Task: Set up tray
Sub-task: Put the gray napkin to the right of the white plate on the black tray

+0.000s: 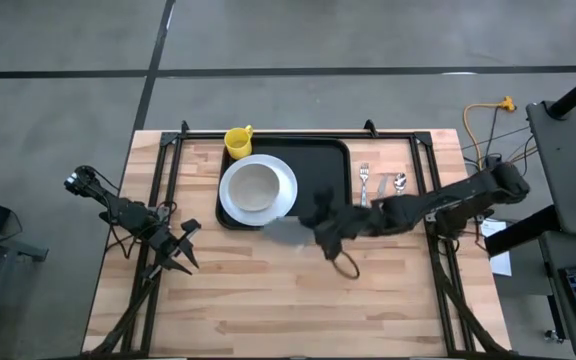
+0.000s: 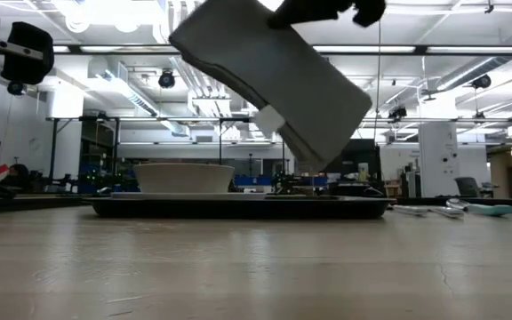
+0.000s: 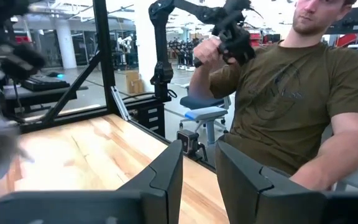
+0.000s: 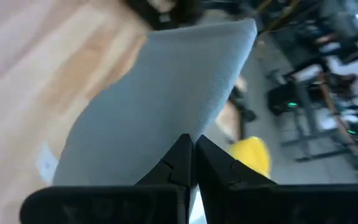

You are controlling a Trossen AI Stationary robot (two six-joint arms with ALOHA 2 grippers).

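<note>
Grey cloth [image 4: 166, 106] hangs pinched in the right pincer [image 4: 192, 163] above the tray [image 1: 323, 165].
Loose folds could snag the bowl [image 1: 253, 187]; left pincer [image 3: 197, 168] waits, fingers apart.

Right gripper [image 1: 320, 229] and grey cloth [image 1: 286, 232] cover the tray's [image 1: 320, 160] near edge. Low view crops the gripper at top. Cutlery [image 1: 380, 184] types: fork, spoon, likely a knife.

table [image 1: 268, 290]: matt wood | napkin [image 4: 160, 106]: woven grey cloth | tray [image 1: 323, 165]: black plastic
</note>
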